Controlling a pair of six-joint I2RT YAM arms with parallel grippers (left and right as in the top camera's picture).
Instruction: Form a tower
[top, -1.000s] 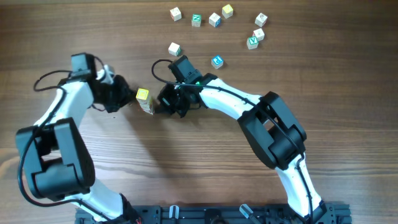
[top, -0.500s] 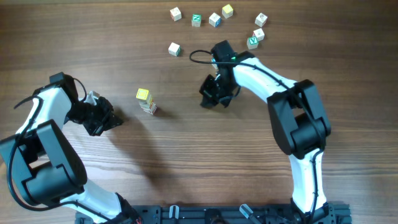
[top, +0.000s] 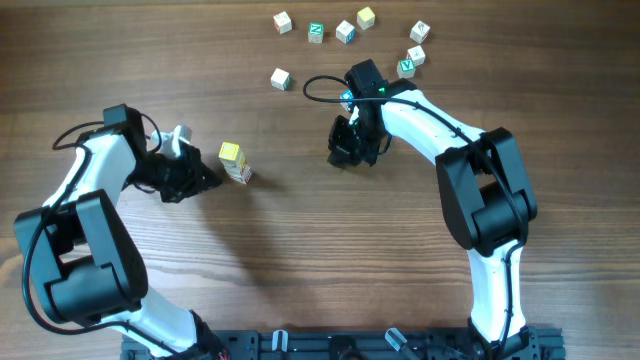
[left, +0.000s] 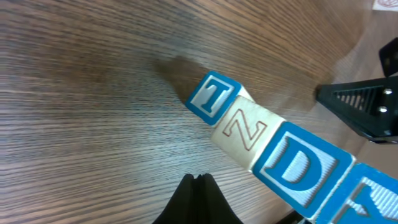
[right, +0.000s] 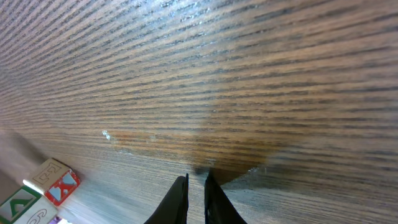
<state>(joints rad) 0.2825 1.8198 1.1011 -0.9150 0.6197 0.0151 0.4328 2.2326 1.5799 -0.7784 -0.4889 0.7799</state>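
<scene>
The tower (top: 235, 163) stands left of the table's middle, a slim stack of letter cubes with a pale yellow cube (top: 231, 153) on top. In the left wrist view the tower (left: 249, 127) runs toward the lower right, showing a blue T, a red N and a blue D. My left gripper (top: 205, 180) is shut and empty, just left of the tower's foot and apart from it; its fingertips (left: 200, 182) are pressed together. My right gripper (top: 350, 150) hangs over bare wood well right of the tower. Its fingers (right: 180, 186) stand a narrow slit apart with nothing between them.
Loose letter cubes lie at the back: one alone (top: 280, 78), a row (top: 316, 32) toward the middle, and a cluster (top: 416, 55) at the right. The right wrist view catches the tower's lower cubes (right: 53, 180) at its lower left. The right arm's cable (top: 318, 84) loops near the lone cube.
My left gripper has swung back in from the left toward the tower's foot. The right gripper has moved well to the right, and its fingers have parted a little.
</scene>
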